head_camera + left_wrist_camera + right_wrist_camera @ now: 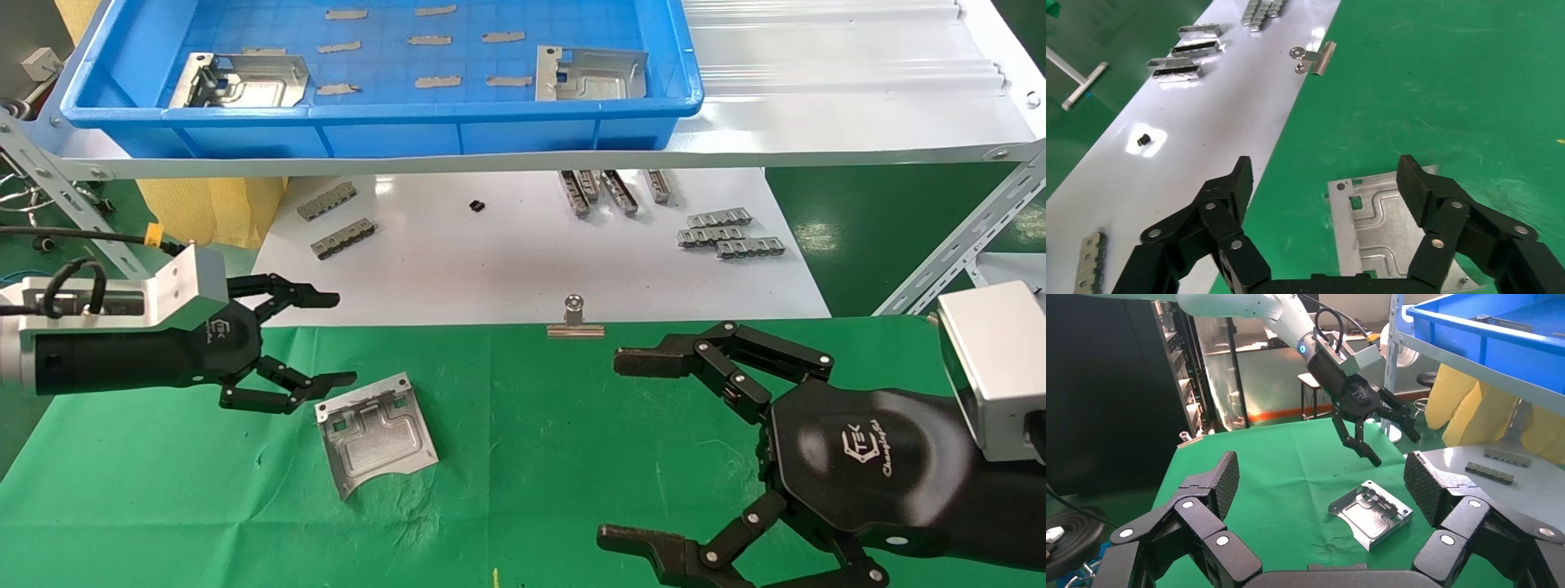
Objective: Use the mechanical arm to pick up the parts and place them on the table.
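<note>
Lying flat, part [376,435], curved edge toward robot

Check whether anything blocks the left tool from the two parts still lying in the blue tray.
Nothing visible does. The left tool hangs open over the green cloth table, beside a silvery stamped plate already there. Two more silvery plates lie uncovered in the open-topped blue plastic tray on the raised shelf.

The blue tray [384,122] runs off the head view's top edge; beneath it, a small black object [476,206] stays unidentifiable.
</note>
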{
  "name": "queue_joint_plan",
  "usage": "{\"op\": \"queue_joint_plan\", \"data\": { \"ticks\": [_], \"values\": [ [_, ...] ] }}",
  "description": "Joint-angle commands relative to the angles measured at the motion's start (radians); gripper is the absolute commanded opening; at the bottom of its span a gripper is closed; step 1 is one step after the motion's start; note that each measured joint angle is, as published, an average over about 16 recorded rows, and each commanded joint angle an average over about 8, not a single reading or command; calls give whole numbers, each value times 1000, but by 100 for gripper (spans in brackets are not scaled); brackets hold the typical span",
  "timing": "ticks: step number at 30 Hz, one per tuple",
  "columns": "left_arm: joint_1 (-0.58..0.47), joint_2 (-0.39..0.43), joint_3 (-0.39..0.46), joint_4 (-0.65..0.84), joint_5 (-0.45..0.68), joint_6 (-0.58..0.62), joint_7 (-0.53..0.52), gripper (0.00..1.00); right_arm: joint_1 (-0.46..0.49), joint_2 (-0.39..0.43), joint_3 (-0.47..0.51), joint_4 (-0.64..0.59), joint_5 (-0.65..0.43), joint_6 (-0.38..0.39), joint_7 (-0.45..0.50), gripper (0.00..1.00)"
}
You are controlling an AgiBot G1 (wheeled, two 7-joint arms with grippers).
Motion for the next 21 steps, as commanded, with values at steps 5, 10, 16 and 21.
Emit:
{"op": "queue_joint_plan", "data": {
  "ticks": [5,10,16,21],
  "values": [
    [6,-3,-4,-9,-5,-1,-4,100,0,0,0,0,0,0,0,100],
    [43,-21,-27,-77,-29,-6,-44,100,0,0,0,0,0,0,0,100],
    [114,-56,-72,-207,-76,-16,-120,100,0,0,0,-1,0,0,0,100],
    [173,-85,-110,-317,-116,-24,-185,100,0,0,0,-1,0,0,0,100]
  ]
}}
